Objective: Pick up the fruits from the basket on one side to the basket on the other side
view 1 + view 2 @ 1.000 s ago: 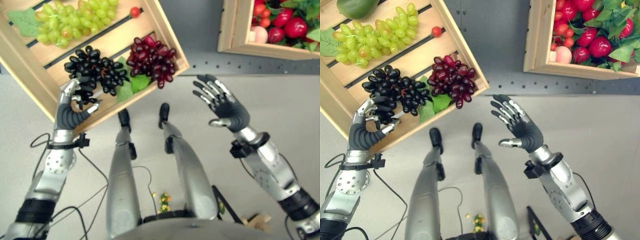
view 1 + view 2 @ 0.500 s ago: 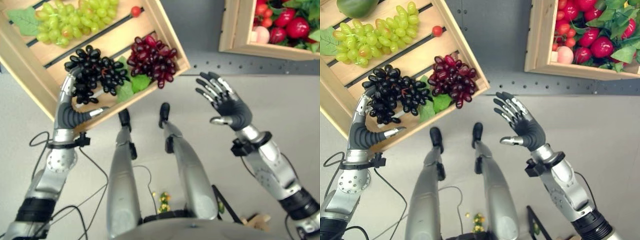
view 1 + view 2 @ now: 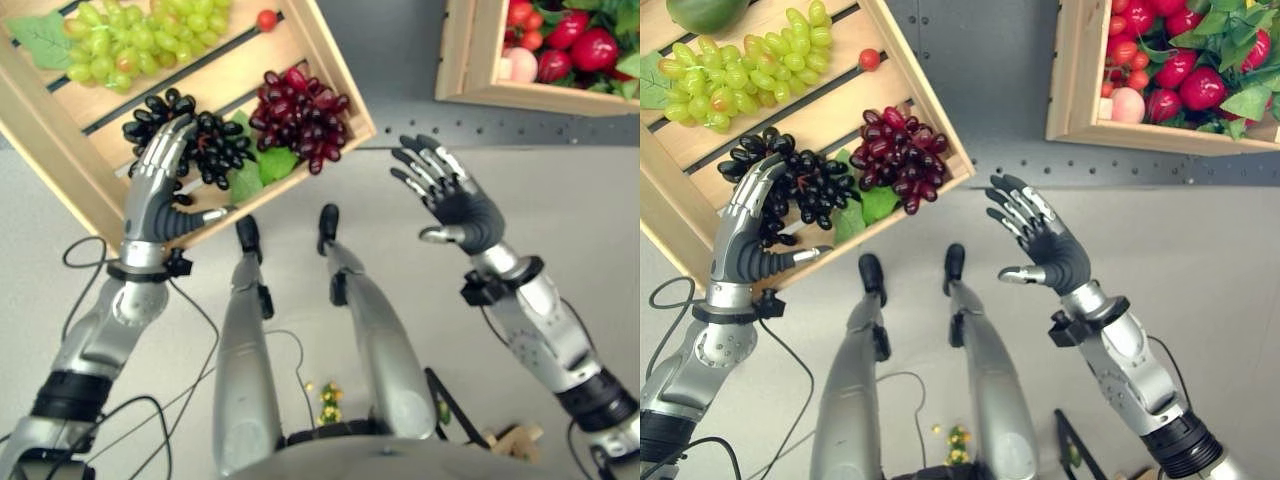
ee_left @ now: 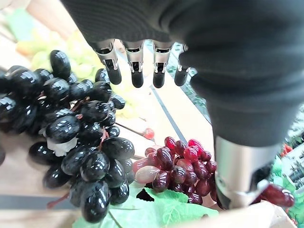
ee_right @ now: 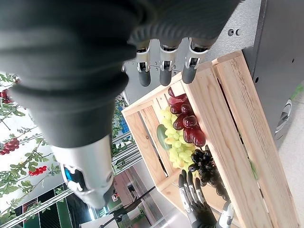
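A slatted wooden crate (image 3: 340, 70) at the upper left holds a bunch of black grapes (image 3: 200, 145), a bunch of dark red grapes (image 3: 300, 105), green grapes (image 3: 140, 35) and a small red tomato (image 3: 266, 20). My left hand (image 3: 150, 205) is open, with its fingers (image 4: 137, 71) stretched straight over the left part of the black grapes (image 4: 71, 128) and its thumb out to the side. Nothing is gripped. My right hand (image 3: 455, 205) hangs open in the air between the two crates, palm toward the left crate, and holds nothing.
A second wooden crate (image 3: 465, 50) at the upper right holds red fruits, a peach and green leaves. Green leaves (image 3: 262, 170) lie under the grape bunches. A grey perforated shelf edge (image 3: 420, 130) runs between the crates, above the pale floor.
My left hand's fingers, curled at the crate's edge a second ago, have straightened and reached up over the black grapes. My right hand has hardly moved.
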Available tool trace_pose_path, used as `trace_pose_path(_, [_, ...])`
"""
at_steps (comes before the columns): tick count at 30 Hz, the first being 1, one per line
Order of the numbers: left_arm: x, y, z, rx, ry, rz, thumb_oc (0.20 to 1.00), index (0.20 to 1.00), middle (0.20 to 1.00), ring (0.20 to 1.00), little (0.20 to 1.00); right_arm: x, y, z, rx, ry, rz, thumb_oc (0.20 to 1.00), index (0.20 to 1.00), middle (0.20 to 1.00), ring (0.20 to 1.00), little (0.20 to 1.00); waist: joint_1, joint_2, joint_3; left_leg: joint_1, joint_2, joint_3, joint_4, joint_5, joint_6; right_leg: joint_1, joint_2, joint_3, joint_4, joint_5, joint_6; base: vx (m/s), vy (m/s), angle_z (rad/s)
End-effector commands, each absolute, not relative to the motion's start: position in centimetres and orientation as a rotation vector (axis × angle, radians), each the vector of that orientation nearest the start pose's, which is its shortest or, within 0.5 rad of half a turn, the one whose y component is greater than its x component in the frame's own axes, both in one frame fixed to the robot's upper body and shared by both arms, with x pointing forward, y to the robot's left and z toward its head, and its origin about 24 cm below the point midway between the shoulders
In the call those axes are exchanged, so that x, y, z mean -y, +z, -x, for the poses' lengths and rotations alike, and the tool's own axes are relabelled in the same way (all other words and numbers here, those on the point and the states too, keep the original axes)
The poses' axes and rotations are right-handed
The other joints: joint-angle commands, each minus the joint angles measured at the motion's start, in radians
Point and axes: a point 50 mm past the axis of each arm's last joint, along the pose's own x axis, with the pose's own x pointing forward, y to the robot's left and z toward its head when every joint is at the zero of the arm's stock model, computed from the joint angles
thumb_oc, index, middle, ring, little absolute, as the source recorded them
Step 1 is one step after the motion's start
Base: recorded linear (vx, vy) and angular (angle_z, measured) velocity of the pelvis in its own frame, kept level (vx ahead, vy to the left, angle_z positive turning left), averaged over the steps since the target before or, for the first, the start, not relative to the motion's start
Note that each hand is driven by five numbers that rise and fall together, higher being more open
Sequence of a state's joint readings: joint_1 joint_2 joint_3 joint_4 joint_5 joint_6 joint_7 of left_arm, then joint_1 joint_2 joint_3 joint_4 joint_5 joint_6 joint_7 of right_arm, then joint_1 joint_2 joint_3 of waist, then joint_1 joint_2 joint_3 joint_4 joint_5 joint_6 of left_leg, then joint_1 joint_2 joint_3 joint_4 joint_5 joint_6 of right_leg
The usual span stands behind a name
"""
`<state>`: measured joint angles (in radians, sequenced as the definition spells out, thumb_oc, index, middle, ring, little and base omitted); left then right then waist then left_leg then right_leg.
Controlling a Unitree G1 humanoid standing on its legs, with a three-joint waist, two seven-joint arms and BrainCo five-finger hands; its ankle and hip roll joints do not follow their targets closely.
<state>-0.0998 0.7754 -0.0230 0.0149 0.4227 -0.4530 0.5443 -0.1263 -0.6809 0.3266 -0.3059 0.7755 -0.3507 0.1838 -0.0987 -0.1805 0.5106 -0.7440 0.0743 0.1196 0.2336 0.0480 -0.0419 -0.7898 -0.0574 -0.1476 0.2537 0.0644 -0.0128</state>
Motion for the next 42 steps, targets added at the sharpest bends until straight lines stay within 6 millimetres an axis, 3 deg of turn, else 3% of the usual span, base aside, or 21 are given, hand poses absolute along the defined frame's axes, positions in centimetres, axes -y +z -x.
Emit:
trace_pose_path(1, [-24.6,19.7,-26.2,0.938,0.304,-1.121,1.0,1.0,1.0,1.0,1.0,14.2,17.8,-22.9,0.621,0.72,-0.173,1.0,1.0,1.0,1.0,1.0,-0.031,-0.045,0.009,0.027,0.016,0.012,0.024,-0.073,-0.008,0.017,-0.025,0.016,-0.001,-0.028,0.124,0.0,0.0,0.0])
trace_pose_path(12, [-23.0,22.6,-29.7,1.027,0.303,-1.311,1.0,1.0,1.0,1.0,1.0,13.6,17.8,-23.4,0.611,0.755,-0.183,1.0,1.0,1.0,1.0,1.0,-0.062,-0.068,0.009,0.02,0.02,0.012,0.028,-0.071,-0.009,0.006,-0.017,0.021,0.005,-0.027,0.125,0.0,-0.004,0.04])
trace_pose_path(28, [-22.2,25.6,-32.0,1.057,0.337,-1.392,1.0,1.0,1.0,1.0,1.0,13.5,17.6,-23.5,0.586,0.785,-0.191,1.0,1.0,1.0,1.0,1.0,-0.087,-0.082,0.009,0.014,0.026,0.012,0.047,-0.079,-0.007,0.0,-0.012,0.027,0.02,-0.027,0.126,0.0,0.001,0.02])
trace_pose_path(32, [-22.0,25.4,-31.6,1.06,0.313,-1.332,1.0,1.0,1.0,1.0,1.0,13.6,17.5,-23.4,0.582,0.783,-0.199,1.0,1.0,1.0,1.0,1.0,-0.085,-0.08,0.009,0.015,0.023,0.009,0.052,-0.081,-0.007,0.003,-0.013,0.024,0.025,-0.028,0.124,0.0,-0.002,-0.07])
trace_pose_path(35, [-22.3,24.5,-30.1,1.055,0.295,-1.268,1.0,1.0,1.0,1.0,1.0,13.9,17.4,-23.3,0.583,0.76,-0.199,1.0,1.0,1.0,1.0,1.0,-0.075,-0.068,0.009,0.017,0.021,0.007,0.05,-0.082,-0.007,0.004,-0.014,0.024,0.025,-0.03,0.123,0.0,0.006,-0.1])
trace_pose_path(37, [-22.6,23.4,-28.9,1.041,0.284,-1.202,1.0,1.0,1.0,1.0,1.0,14.1,17.2,-23.2,0.583,0.742,-0.199,1.0,1.0,1.0,1.0,1.0,-0.062,-0.06,0.009,0.018,0.017,0.004,0.048,-0.082,-0.007,0.004,-0.016,0.022,0.024,-0.031,0.121,0.0,0.0,0.0])
trace_pose_path(39, [-23.6,21.3,-26.3,0.995,0.267,-1.153,1.0,1.0,1.0,1.0,1.0,14.6,17.2,-23.0,0.587,0.711,-0.192,1.0,1.0,1.0,1.0,1.0,-0.041,-0.04,0.009,0.016,0.013,0.001,0.042,-0.081,-0.006,0.002,-0.018,0.021,0.022,-0.033,0.118,0.0,0.0,0.0])
trace_pose_path(40, [-23.7,21.2,-26.2,0.991,0.269,-1.153,1.0,1.0,1.0,1.0,1.0,14.6,17.1,-23.0,0.585,0.715,-0.192,1.0,1.0,1.0,1.0,1.0,-0.044,-0.04,0.009,0.018,0.013,0.001,0.042,-0.081,-0.006,0.005,-0.018,0.021,0.021,-0.033,0.118,0.0,0.0,0.0])
trace_pose_path(41, [-24.4,20.0,-24.6,0.945,0.259,-1.127,1.0,1.0,1.0,1.0,1.0,14.9,17.1,-22.8,0.587,0.699,-0.182,1.0,1.0,1.0,1.0,1.0,-0.028,-0.026,0.009,0.015,0.01,-0.002,0.038,-0.079,-0.005,0.001,-0.019,0.02,0.021,-0.035,0.117,0.01,-0.003,-0.04])
trace_pose_path(42, [-24.4,19.9,-24.5,0.941,0.261,-1.128,1.0,1.0,1.0,1.0,1.0,14.9,17.1,-22.8,0.586,0.702,-0.183,1.0,1.0,1.0,1.0,1.0,-0.031,-0.026,0.009,0.017,0.01,-0.003,0.038,-0.079,-0.005,0.003,-0.019,0.02,0.021,-0.035,0.117,0.02,-0.012,-0.14])
